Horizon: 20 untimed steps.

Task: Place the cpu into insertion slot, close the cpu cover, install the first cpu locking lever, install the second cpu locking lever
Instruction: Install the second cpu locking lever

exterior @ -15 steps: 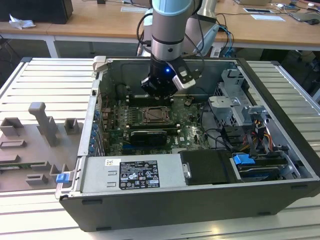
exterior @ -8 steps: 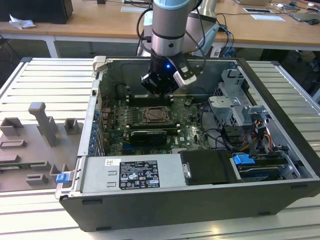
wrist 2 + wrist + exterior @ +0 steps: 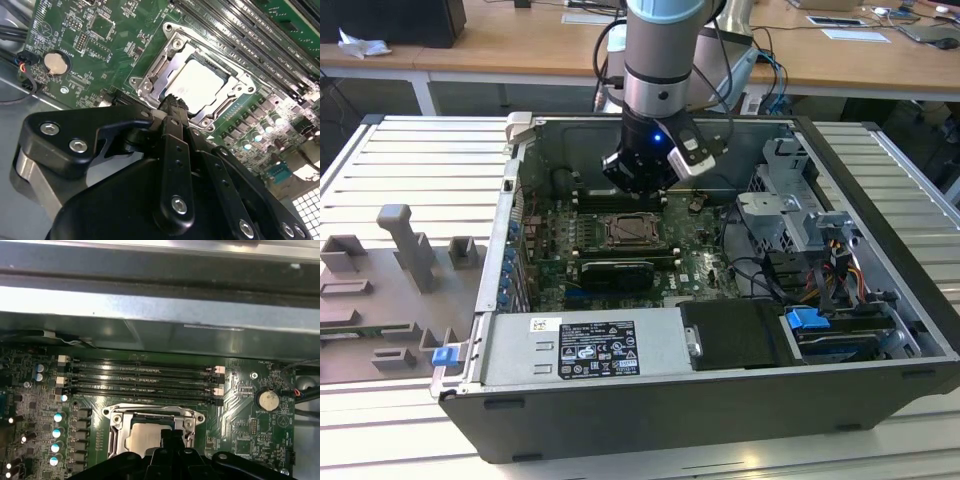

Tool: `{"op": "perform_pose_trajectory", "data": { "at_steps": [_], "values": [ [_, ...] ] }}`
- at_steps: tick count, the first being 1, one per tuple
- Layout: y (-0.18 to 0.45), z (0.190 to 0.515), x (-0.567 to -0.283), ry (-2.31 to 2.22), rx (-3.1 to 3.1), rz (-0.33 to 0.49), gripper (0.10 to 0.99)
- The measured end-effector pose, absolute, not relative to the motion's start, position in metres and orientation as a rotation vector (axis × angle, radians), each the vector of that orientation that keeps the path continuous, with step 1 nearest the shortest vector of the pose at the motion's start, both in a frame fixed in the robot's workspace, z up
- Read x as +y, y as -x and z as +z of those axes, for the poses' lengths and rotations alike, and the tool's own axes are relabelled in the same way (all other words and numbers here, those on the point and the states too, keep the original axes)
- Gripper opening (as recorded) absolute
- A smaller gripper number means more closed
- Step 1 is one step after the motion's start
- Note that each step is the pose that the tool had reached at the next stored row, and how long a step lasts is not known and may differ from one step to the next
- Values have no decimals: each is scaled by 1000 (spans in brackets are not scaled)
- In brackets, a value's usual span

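The cpu point(image 3: 200, 82) lies flat in the insertion slot point(image 3: 630, 232) on the green motherboard, its pale metal face up. The silvery cpu cover point(image 3: 235, 87) is folded down around it, and the chip shows through the cover's cut-out. In the first wrist view the cpu point(image 3: 142, 440) and cpu cover point(image 3: 150, 414) sit just beyond the fingertips. My gripper point(image 3: 172, 102) hangs a little above the near edge of the socket, its black fingers pressed together and holding nothing. In the exterior view the gripper point(image 3: 642, 185) is inside the computer case, over the board. I cannot tell how the locking levers sit.
Long black memory slots point(image 3: 140, 380) run beside the socket. A round coin battery point(image 3: 55, 62) sits on the board. The case's metal wall point(image 3: 160, 310) rises close behind the slots. A drive cage and cable bundle point(image 3: 800, 260) occupy the exterior view's right. Grey fixtures point(image 3: 405, 250) stand outside the case.
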<state>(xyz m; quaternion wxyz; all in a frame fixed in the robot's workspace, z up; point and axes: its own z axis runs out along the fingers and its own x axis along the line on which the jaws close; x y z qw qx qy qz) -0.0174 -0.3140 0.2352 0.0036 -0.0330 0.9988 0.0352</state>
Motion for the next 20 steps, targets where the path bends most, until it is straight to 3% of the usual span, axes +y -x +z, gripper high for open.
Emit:
{"op": "perform_pose_trajectory", "data": {
  "at_steps": [10,20],
  "values": [
    [18,249,-316,104,3131,110,106],
    [18,246,-344,103,3131,110,106]
  ]
}}
